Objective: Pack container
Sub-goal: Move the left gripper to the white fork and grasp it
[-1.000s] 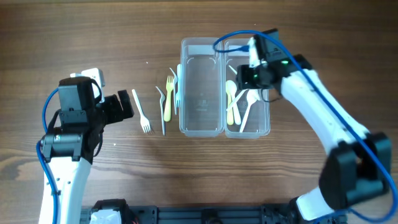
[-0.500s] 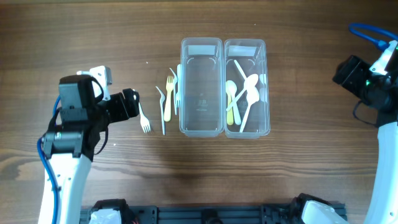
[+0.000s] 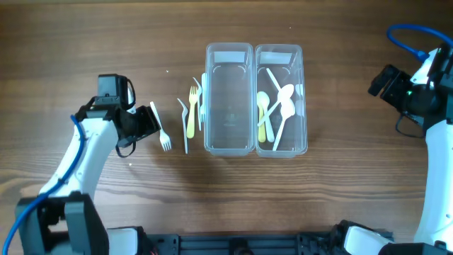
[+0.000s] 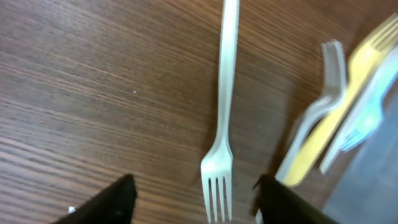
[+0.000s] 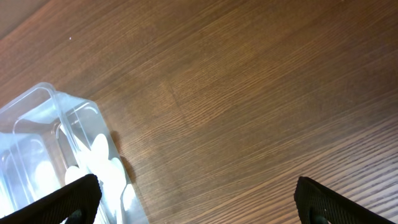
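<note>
Two clear containers stand side by side mid-table. The left container is empty. The right container holds several white and pale yellow spoons; it also shows in the right wrist view. A white fork lies left of them, with a yellow fork and clear forks beside the left container. My left gripper is open, its fingers either side of the white fork's tines. My right gripper is open and empty, far right of the containers.
The yellow fork and pale forks lie close to the right of the white fork, against the left container's wall. Bare wooden table lies under my right gripper.
My right arm has pulled back from over the spoon container to the table's far right. My left gripper has moved right, up to the white fork.
</note>
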Action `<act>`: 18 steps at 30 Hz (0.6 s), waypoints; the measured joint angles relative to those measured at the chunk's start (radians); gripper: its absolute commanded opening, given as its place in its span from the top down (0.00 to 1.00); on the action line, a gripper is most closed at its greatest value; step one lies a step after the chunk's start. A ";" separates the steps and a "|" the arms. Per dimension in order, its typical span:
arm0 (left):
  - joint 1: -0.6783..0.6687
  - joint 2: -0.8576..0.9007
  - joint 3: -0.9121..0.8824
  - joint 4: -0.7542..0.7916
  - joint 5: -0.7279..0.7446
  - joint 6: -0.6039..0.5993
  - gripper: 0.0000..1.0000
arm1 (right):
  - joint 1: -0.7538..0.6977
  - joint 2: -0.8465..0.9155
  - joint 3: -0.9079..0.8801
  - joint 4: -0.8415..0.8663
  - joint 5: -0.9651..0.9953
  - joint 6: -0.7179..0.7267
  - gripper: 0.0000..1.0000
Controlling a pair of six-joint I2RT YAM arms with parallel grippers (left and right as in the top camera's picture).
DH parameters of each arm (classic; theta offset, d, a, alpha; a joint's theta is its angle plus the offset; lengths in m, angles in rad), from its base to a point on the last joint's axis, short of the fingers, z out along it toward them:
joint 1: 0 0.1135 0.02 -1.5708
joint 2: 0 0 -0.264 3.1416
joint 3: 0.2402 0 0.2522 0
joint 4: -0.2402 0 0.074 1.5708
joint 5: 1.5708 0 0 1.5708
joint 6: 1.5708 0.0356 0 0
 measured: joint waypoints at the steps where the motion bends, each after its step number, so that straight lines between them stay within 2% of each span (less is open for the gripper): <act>1: 0.000 0.014 0.000 0.006 -0.001 -0.010 0.43 | 0.000 0.000 0.000 0.000 0.000 0.000 0.00; 15: -0.103 0.173 0.001 0.136 -0.109 -0.063 0.44 | 0.000 0.000 0.000 0.000 0.000 0.000 0.00; 18: -0.103 0.204 0.001 0.178 -0.117 -0.062 0.50 | 0.000 0.000 0.000 0.000 0.000 0.000 0.00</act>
